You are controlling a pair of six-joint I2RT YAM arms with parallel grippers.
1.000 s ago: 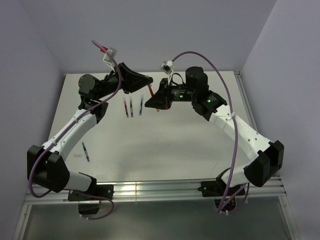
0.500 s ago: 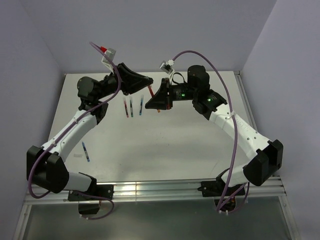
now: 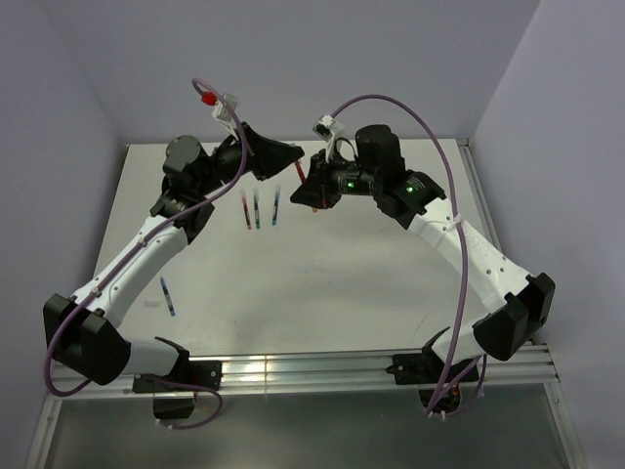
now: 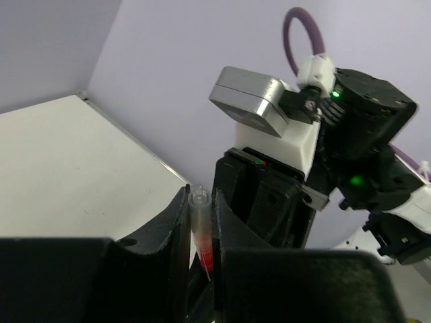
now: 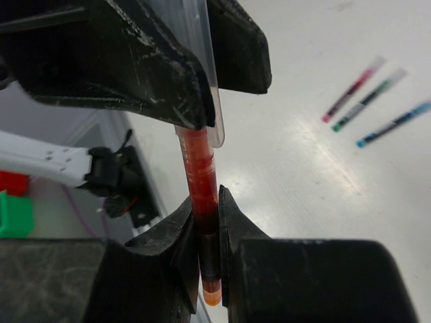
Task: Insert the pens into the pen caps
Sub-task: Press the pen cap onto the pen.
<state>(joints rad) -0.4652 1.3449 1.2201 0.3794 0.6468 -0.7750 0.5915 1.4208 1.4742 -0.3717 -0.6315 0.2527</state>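
At the left, a lone blue pen (image 3: 168, 295) lies on the bench (image 3: 322, 293) beside the left arm (image 3: 146, 249), well apart from everything else. Further right, a red (image 3: 246, 210), a green (image 3: 257, 207) and a blue pen (image 3: 275, 207) lie side by side near the far edge, just beside and below the raised wrists.

The left jaws are closed on a clear pen cap (image 4: 200, 214), held above the bench, and red shows through its lower part. The right jaws face them closely and are clamped on the red pen (image 5: 202, 182) low on its body. Its orange end sticks out below the fingers and its upper end reaches the cap (image 5: 207, 74).

The right arm (image 3: 469, 249) curves along the right side. The middle and right of the bench lie open. The bench is pale and glossy, with a metal rail (image 3: 342, 369) at its near edge and lilac walls (image 3: 322, 59) close on three sides.
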